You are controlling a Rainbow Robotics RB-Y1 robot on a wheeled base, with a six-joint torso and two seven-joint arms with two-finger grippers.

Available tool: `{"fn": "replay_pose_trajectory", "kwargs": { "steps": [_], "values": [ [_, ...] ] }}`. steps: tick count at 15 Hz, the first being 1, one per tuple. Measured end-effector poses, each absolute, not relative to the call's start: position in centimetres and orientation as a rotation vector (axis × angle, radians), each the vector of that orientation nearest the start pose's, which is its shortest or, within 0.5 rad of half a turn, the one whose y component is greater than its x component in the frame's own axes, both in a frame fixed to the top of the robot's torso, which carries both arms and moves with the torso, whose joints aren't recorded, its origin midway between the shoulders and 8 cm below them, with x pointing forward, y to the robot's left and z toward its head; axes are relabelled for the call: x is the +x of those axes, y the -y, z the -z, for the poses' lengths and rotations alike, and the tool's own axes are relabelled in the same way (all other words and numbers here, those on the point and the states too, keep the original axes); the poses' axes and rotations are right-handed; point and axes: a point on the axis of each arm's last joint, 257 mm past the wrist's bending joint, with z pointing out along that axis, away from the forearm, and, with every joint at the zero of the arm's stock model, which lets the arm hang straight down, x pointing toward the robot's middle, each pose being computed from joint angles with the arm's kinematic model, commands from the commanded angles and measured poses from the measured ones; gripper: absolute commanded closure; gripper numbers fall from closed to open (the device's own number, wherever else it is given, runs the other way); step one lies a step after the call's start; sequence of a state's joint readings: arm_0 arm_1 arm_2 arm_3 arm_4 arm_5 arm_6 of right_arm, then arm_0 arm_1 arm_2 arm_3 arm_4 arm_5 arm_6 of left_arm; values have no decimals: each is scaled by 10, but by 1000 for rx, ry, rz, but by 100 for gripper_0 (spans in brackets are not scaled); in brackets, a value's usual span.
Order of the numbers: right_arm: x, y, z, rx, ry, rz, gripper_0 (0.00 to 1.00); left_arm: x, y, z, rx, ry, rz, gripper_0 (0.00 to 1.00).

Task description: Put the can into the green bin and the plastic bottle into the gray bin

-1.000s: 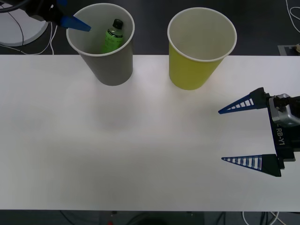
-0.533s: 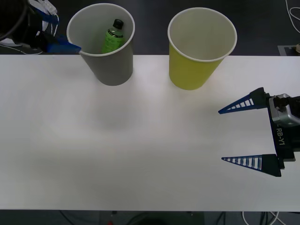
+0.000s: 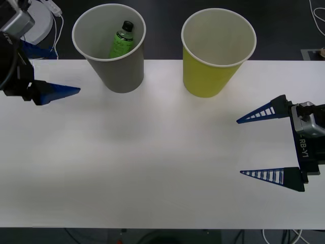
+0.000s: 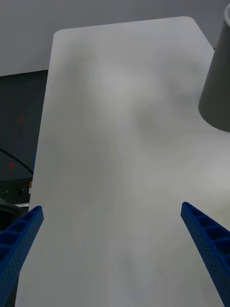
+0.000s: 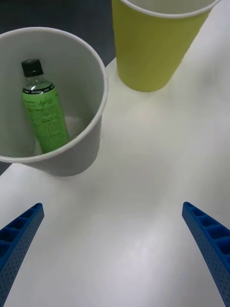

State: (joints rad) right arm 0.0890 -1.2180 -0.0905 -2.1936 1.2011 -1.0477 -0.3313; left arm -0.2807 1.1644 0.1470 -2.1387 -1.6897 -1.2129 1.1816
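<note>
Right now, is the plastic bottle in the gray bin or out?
In. The plastic bottle leans against the inner wall of the gray bin, black cap up.

Left gripper point(image 3: 51, 71) hovers at the far left, fingers spread; right gripper point(image 3: 239, 147) rests at right, fingers spread.
</note>
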Motion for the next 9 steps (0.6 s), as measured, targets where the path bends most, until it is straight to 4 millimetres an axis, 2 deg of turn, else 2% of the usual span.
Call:
{"fn": "replay_pose_trajectory", "kwargs": {
  "steps": [3, 6, 9],
  "values": [
    [318, 179, 119, -1632, -1499, -456, 0, 419, -233, 57, 1113, -1907, 166, 0],
    [318, 179, 119, -1632, -1499, -456, 0, 413, -232, 71, 1088, -1872, 150, 0],
    [318, 179, 119, -1632, -1499, -456, 0, 404, -228, 79, 1120, -1844, 114, 0]
  ]
}}
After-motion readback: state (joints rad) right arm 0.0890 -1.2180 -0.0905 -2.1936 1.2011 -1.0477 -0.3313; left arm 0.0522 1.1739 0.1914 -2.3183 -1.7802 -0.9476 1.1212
